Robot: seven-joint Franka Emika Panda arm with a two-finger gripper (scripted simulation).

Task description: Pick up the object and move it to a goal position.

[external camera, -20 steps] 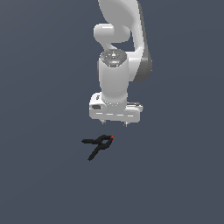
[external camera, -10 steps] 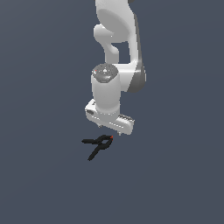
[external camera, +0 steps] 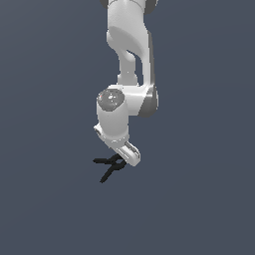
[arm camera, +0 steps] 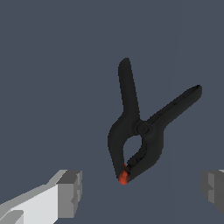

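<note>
The object, a small black spring clamp (external camera: 106, 174), lies flat on the dark grey floor with its two thin handles splayed toward the exterior view's left. In the wrist view the clamp (arm camera: 139, 131) shows its red-orange tip, which points toward the gap between my fingers. My white gripper (external camera: 121, 161) hangs low right over the clamp's jaw end, hiding that end in the exterior view. The gripper (arm camera: 142, 192) is open. Its grey pads (arm camera: 70, 192) stand wide apart, with only the clamp's tip near the line between them. Nothing is gripped.
A plain dark grey-blue floor (external camera: 199, 199) fills both views. The white arm (external camera: 130, 60) rises straight above the gripper. No other objects or marker show.
The arm has come down toward the clamp and the hand has turned about its vertical axis. The gripper now sits low over the clamp's jaw end. The clamp has not moved.
</note>
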